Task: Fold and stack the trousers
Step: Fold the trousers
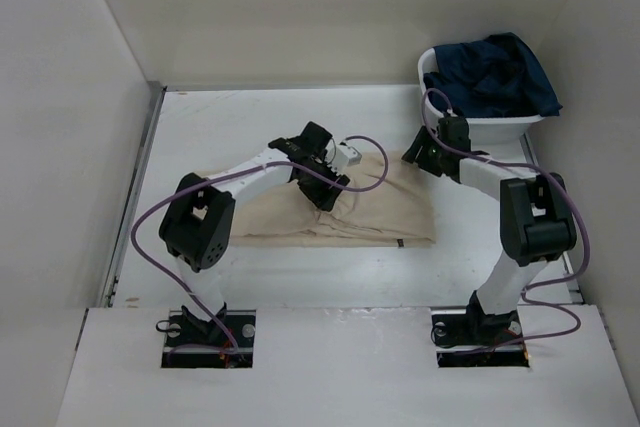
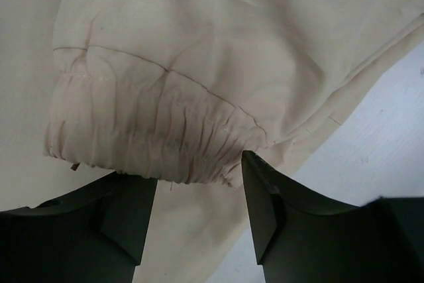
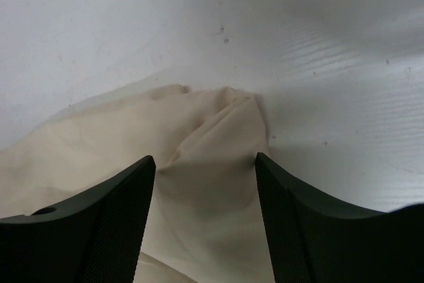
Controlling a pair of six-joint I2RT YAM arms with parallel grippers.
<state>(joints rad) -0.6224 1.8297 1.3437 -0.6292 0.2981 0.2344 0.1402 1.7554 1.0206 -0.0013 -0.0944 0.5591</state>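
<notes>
I'm on the folding step, I reckon. The beige trousers lie flat mid-desk. The left jaws hang released just above the gathered band, the right jaws released over the far corner. Next, both should pinch and fold.

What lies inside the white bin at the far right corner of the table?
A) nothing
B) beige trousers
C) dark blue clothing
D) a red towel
C: dark blue clothing fills the white bin, while the beige trousers lie outside it.
</notes>
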